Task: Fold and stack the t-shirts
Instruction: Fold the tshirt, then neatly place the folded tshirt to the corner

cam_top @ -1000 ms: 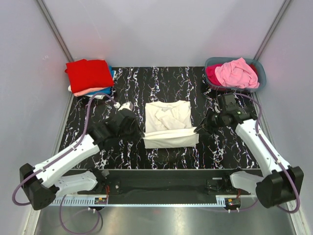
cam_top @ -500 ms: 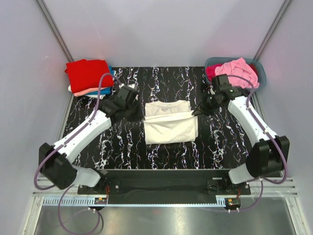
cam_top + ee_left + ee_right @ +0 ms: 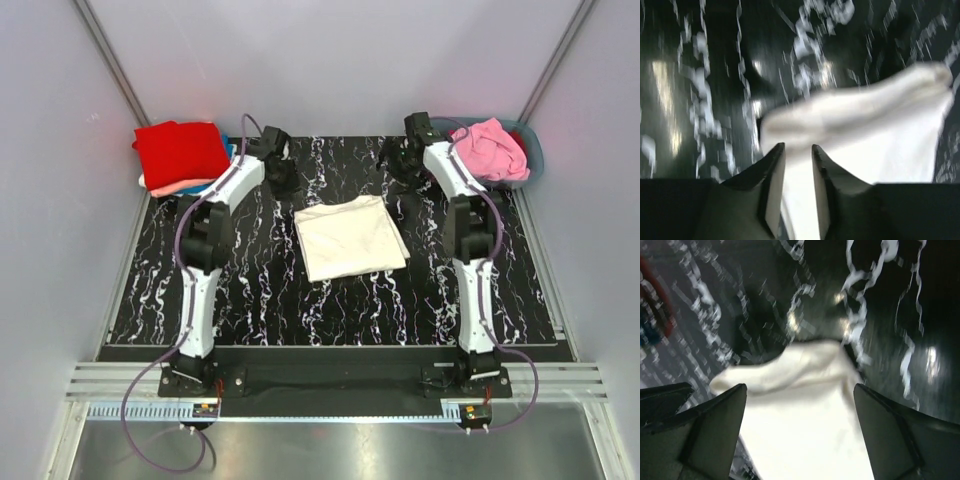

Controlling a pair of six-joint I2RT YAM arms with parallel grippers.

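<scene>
A cream t-shirt (image 3: 350, 236) lies folded in a rough rectangle at the middle of the black marbled table (image 3: 250, 290). My left gripper (image 3: 284, 176) hangs over the table just behind the shirt's back left corner. In the left wrist view its jaws (image 3: 798, 150) stand a little apart with nothing between them, the cream shirt (image 3: 875, 125) below and beyond. My right gripper (image 3: 392, 165) is behind the back right corner. Its jaws (image 3: 800, 390) are wide open above the cream shirt (image 3: 805, 430), holding nothing.
A stack with a red t-shirt (image 3: 182, 150) on top, and salmon and blue ones under it, sits at the back left corner. A grey-blue tub (image 3: 534, 150) at the back right holds a pink t-shirt (image 3: 490, 148). Grey walls close in the table.
Both arms carried the cream shirt's near edge to the far side, folding it over. Both grippers then opened and let go, and the arms stretched toward the back.
</scene>
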